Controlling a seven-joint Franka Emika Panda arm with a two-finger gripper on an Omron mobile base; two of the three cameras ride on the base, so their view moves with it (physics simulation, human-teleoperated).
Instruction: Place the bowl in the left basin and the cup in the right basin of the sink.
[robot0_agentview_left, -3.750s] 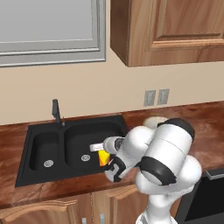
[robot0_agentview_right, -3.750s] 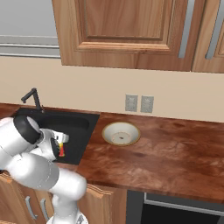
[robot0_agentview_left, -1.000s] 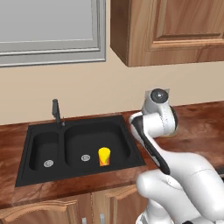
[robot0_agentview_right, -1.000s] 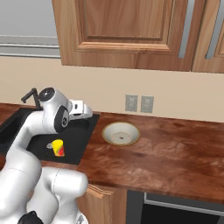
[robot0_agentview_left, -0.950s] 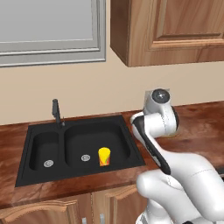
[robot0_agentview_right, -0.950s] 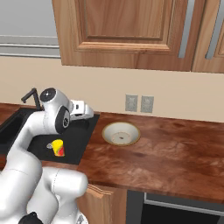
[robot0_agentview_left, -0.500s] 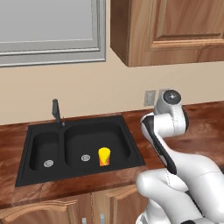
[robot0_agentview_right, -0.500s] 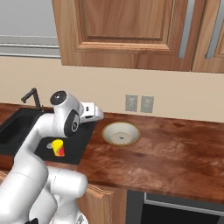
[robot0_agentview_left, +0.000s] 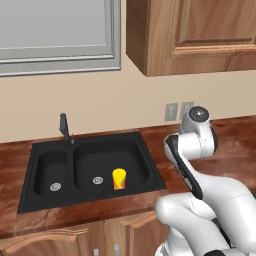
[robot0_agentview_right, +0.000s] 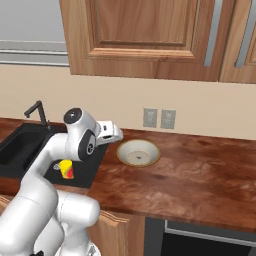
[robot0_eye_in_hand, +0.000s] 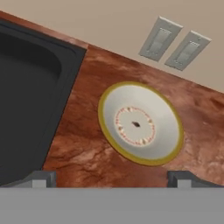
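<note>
Cup (robot0_agentview_left: 119, 178): upright in the right basin (robot0_agentview_left: 112, 162) of the sink (robot0_agentview_left: 30, 197), near its front wall; that half of the task reads as done. Bowl (robot0_eye_in_hand: 140, 123): on the worktop (robot0_agentview_right: 200, 175) just beside the sink's right edge, below two wall outlets (robot0_eye_in_hand: 175, 43); left basin (robot0_agentview_left: 52, 172) awaits it. Gripper (robot0_eye_in_hand: 111, 178): fingers spread wide, empty, poised above the bowl; next move, by judgement, is descent to pinch the rim.

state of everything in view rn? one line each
cup: upright in right basin, released
bowl: upright on counter, right of sink, untouched
hand: open, empty, above the bowl
left basin: empty
faucet: upright behind the sink
</note>
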